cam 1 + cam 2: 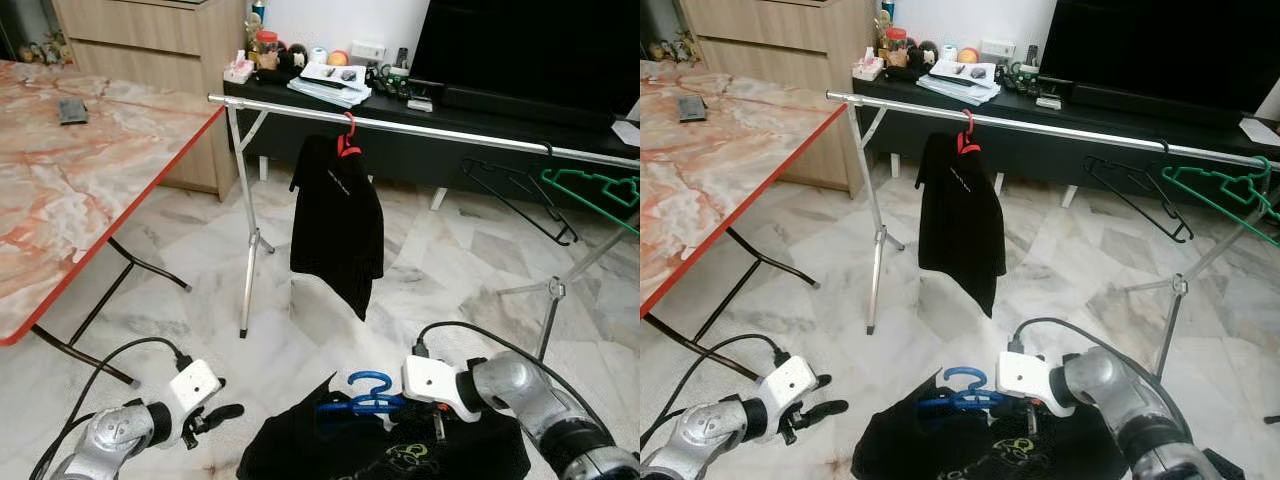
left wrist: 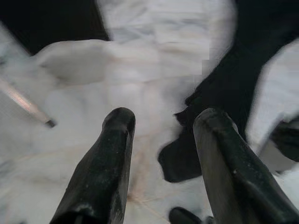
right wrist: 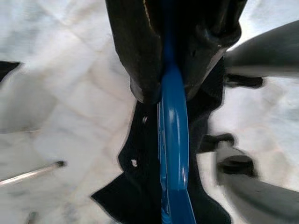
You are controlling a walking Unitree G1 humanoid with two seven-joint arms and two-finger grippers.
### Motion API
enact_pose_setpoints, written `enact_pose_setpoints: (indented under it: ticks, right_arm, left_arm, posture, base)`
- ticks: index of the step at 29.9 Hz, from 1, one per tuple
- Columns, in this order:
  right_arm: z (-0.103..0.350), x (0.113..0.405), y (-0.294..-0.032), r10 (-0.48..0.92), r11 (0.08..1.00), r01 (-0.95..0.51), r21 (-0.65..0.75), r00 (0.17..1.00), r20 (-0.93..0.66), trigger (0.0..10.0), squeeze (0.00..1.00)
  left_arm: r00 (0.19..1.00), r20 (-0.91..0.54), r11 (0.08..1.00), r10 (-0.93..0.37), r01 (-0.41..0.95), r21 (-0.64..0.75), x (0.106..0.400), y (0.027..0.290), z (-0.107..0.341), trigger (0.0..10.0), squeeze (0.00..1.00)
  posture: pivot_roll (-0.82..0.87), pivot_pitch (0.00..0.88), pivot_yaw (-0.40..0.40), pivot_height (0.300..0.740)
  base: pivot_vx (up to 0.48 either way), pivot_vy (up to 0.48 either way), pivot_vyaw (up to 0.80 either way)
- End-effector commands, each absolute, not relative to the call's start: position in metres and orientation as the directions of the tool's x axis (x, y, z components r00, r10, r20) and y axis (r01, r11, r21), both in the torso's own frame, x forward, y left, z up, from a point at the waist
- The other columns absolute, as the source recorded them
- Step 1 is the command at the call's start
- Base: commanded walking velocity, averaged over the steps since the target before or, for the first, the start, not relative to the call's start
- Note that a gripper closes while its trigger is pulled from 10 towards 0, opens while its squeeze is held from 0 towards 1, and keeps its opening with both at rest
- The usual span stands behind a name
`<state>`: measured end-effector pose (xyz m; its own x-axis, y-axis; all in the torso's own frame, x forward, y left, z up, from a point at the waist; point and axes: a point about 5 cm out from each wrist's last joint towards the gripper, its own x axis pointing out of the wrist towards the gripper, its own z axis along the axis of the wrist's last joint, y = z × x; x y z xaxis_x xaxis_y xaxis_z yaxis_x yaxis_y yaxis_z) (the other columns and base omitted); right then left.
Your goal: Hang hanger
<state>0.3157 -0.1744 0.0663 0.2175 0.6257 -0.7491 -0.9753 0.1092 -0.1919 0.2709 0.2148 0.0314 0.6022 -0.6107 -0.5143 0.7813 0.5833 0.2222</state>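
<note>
A blue hanger [image 1: 362, 396] carrying a black garment [image 1: 390, 450] hangs low in front of me. My right gripper [image 1: 405, 402] is shut on the blue hanger [image 3: 173, 154], whose bar runs out between the two black fingers. A silver clothes rail [image 1: 420, 127] crosses the room ahead, with a black shirt on a red hanger [image 1: 347, 142] near its left end. My left gripper [image 1: 222, 413] is low at the left, open with nothing between its fingers [image 2: 114, 154], above the marble floor.
A black hanger [image 1: 520, 195] and a green hanger [image 1: 592, 190] hang at the rail's right end. A marble-topped table with a red edge [image 1: 90, 170] stands at the left. Behind the rail a dark TV bench [image 1: 400, 100] holds small items.
</note>
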Motion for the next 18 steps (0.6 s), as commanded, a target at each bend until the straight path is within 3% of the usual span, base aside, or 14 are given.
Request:
enact_pose_setpoints:
  ticks: [1, 7, 10, 18]
  right_arm:
    - [0.069, 0.322, -0.169, 0.620, 0.132, -0.962, -0.239, 0.268, -0.737, 10.0, 0.00]
    - [0.067, 0.327, -0.155, 0.639, 0.216, -0.938, -0.270, 0.345, -0.688, 10.0, 0.00]
    - [0.066, 0.327, -0.144, 0.679, 0.232, -0.946, -0.228, 0.326, -0.658, 10.0, 0.00]
    - [0.065, 0.328, -0.135, 0.686, 0.227, -0.947, -0.227, 0.321, -0.653, 10.0, 0.00]
  left_arm:
    - [0.563, -0.507, 0.541, -0.653, 0.815, 0.207, 0.272, 0.206, 0.037, 10.0, 0.00]
    - [0.604, -0.437, 0.542, -0.666, 0.795, 0.272, 0.282, 0.200, 0.055, 10.0, 0.00]
    - [0.640, -0.393, 0.565, -0.660, 0.768, 0.302, 0.289, 0.195, 0.065, 10.0, 0.00]
    - [0.593, -0.400, 0.522, -0.699, 0.805, 0.281, 0.286, 0.182, 0.070, 10.0, 0.00]
  posture:
    - [0.14, 0.075, -0.137, 0.740]
    - [0.14, 0.070, -0.137, 0.740]
    - [0.16, 0.064, -0.136, 0.740]
    - [0.15, 0.063, -0.136, 0.740]
  base:
    - [0.000, 0.000, 0.00]
    - [0.000, 0.000, 0.00]
    - [0.000, 0.000, 0.00]
    - [0.000, 0.000, 0.00]
